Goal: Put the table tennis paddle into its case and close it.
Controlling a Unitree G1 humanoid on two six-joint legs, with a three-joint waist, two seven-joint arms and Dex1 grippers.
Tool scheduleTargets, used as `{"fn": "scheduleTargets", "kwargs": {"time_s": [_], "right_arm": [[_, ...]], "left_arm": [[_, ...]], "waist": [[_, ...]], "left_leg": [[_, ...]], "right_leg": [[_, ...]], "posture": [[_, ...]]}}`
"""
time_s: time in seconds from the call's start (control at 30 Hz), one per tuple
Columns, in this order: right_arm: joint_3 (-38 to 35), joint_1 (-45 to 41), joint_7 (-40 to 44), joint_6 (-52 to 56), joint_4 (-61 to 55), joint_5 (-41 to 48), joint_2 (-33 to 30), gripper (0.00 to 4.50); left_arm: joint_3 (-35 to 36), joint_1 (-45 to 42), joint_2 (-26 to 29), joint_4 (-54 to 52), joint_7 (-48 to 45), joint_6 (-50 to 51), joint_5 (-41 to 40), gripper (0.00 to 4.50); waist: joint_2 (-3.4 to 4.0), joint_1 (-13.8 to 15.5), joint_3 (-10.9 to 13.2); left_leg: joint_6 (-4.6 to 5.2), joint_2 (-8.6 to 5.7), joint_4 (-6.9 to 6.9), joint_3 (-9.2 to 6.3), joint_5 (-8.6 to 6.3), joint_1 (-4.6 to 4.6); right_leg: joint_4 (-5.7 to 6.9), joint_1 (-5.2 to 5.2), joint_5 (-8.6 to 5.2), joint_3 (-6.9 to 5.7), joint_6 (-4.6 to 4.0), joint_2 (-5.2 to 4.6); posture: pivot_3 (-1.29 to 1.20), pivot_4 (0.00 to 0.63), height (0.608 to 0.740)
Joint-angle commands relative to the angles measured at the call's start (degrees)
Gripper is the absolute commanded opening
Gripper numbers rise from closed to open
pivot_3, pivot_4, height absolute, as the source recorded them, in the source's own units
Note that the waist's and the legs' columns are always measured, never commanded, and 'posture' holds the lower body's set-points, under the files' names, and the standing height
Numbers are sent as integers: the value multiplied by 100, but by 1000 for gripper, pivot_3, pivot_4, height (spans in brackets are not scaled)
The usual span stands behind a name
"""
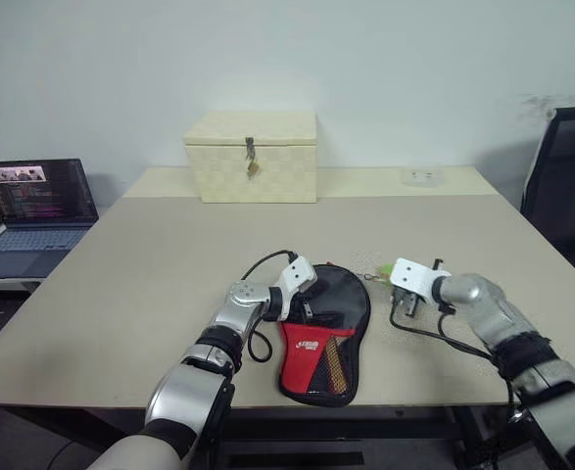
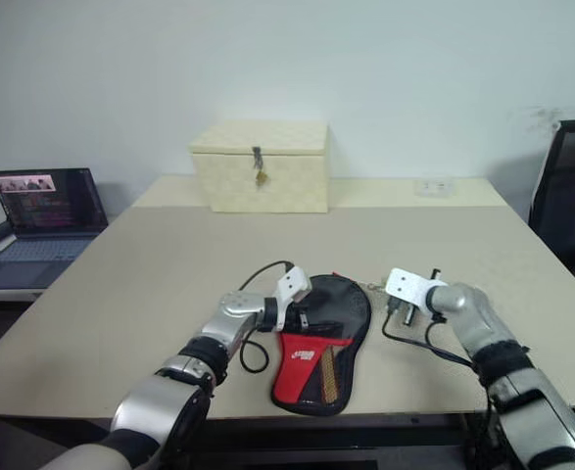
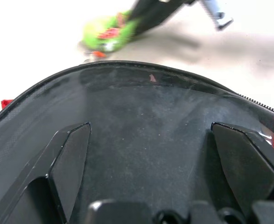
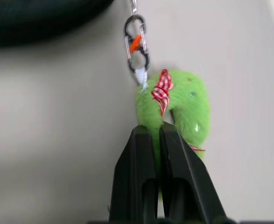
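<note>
The paddle is hidden inside the case (image 1: 324, 331). The left tool (image 1: 305, 305) rests spread wide on the case's left side; just right, the right tool (image 4: 158, 133) pinches the green zipper tag (image 4: 181, 109).

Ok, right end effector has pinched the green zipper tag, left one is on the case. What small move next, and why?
Probably draw the right end effector along the case's edge, pulling the green zipper tag so the zip runs. Its fingers are shut on the tag, which is clipped by a small carabiner toward the case, while the open left end effector rests over the black fabric and can steady it.
</note>
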Motion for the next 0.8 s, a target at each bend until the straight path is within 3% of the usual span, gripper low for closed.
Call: {"fn": "scheduleTargets", "kwargs": {"time_s": [0.03, 0.17, 0.37, 0.67, 0.8], "right_arm": [[-395, 443, 371, 566, -1262, 95, -496, 36], [-839, 1237, 1076, 1334, -2714, 466, -1201, 36], [-1306, 2380, 2293, 2760, -5076, 1619, -1993, 36], [-659, 3426, 2066, 3640, -6890, 2040, -2047, 36], [-825, 3768, 2268, 3913, -7472, 2523, -2224, 36]], "left_arm": [[-283, 277, -50, 362, -110, 91, 317, 4500], [-326, 273, -64, 416, -50, 75, 361, 4500], [-335, 247, -110, 458, 51, 85, 386, 4500], [-379, 221, -205, 508, 227, 61, 451, 4500], [-390, 213, -220, 516, 244, 52, 465, 4500]], "waist": [[2, 22, -1], [3, 41, 0], [5, 59, -3], [-2, 69, -7], [5, 81, -11]], "left_leg": [[0, 0, -1, -1, 0, 6], [3, -2, -13, -7, -4, 75], [8, 1, -14, -27, -9, 90], [10, -2, -12, -45, -14, 92], [9, -6, -15, -41, -14, 86]], "right_leg": [[0, 6, -1, -1, 1, 0], [-36, 93, -22, -9, 35, 1], [-87, 139, -21, -17, 42, 0], [-114, 163, -21, -24, 49, -7], [-142, 167, -13, -28, 62, -12]], "posture": [[0, 150, 740], [0, 150, 740], [0, 150, 740], [0, 150, 740], [0, 150, 740]]}}
